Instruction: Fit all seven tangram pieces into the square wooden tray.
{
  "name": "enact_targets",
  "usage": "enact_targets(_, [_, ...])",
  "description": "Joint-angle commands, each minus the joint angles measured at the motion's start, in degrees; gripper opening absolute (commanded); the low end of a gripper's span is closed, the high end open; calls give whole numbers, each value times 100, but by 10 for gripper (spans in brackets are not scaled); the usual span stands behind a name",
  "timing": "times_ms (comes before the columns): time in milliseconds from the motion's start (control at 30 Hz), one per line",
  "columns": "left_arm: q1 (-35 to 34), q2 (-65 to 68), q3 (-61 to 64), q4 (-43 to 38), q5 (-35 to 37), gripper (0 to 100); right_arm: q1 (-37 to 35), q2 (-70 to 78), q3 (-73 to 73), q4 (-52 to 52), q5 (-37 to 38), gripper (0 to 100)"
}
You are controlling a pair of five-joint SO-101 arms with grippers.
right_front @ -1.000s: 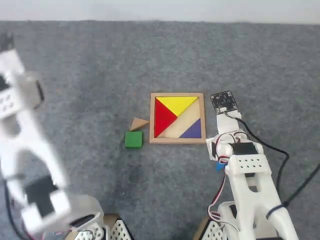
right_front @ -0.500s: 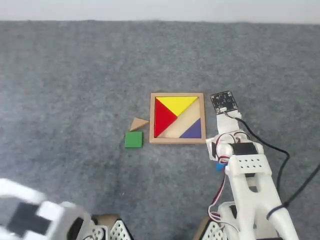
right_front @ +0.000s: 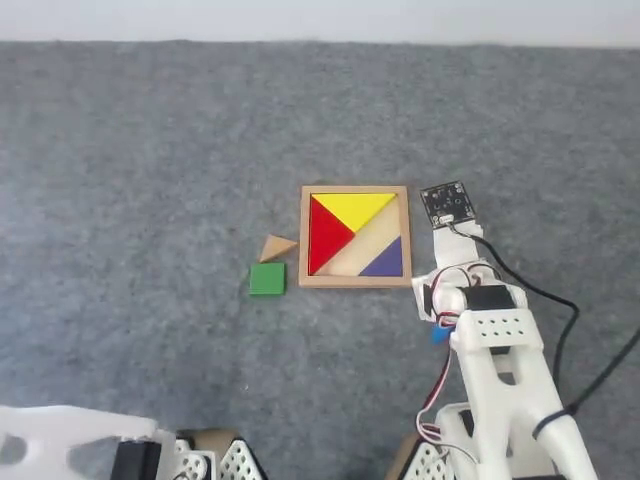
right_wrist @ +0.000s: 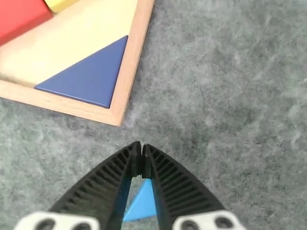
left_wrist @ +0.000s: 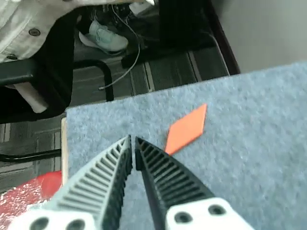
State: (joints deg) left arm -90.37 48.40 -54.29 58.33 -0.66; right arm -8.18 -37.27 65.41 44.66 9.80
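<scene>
1. The left pincer (left_wrist: 133, 142), jaws together, hangs over the surface (left_wrist: 249, 143) edge near an orange parallelogram (left_wrist: 187, 129).
2. The right pincer (right_wrist: 140, 145), jaws together, sits above a light-blue triangle (right_wrist: 141, 206), just near of the tray (right_wrist: 128, 72).
3. The tray holds a red triangle (right_front: 328, 240), a yellow triangle (right_front: 350, 208) and a dark-blue triangle (right_front: 385, 262). A green square (right_front: 267, 278) and a tan triangle (right_front: 278, 246) lie to its left.

The tray (right_front: 355, 283) sits mid-way across the table (right_front: 150, 150). Inside it, a large triangle (right_front: 350, 208) fills the 12 o'clock side, a second large triangle (right_front: 326, 235) the 9 o'clock side, and a mid triangle (right_front: 385, 262) the 5 o'clock corner. Outside, a small triangle (right_front: 277, 246) lies at the tray's 9 o'clock and the square (right_front: 267, 278) at 8 o'clock. The right gripper (right_wrist: 142, 144) is off the 5 o'clock corner, above a loose triangle (right_wrist: 141, 206). A parallelogram (left_wrist: 187, 129) lies near the table's edge, just beside the left gripper (left_wrist: 133, 140).
</scene>
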Motion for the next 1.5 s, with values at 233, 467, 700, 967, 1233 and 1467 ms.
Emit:
enact_targets(233, [360, 3358, -3749, -1556, 1187, 16, 66, -259, -26, -110, 62, 9])
enact_targets(467, [378, 3367, -2949, -2215, 1943, 17, 66, -259, -18, -110, 70, 9])
enact_targets(700, [396, 3569, -2316, -3015, 2505, 81, 66, -242, -18, -110, 70, 9])
enact_targets(967, [738, 3516, -2624, -404, 1512, 12, 66, -207, -18, -224, 70, 9])
enact_targets(1233, [1433, 2945, -4198, 3622, 1204, 12, 66, -207, -18, -224, 70, 9])
enact_targets(1467, [2163, 1829, -3336, 4308, 1055, 11, 66, -207, -18, -233, 70, 9])
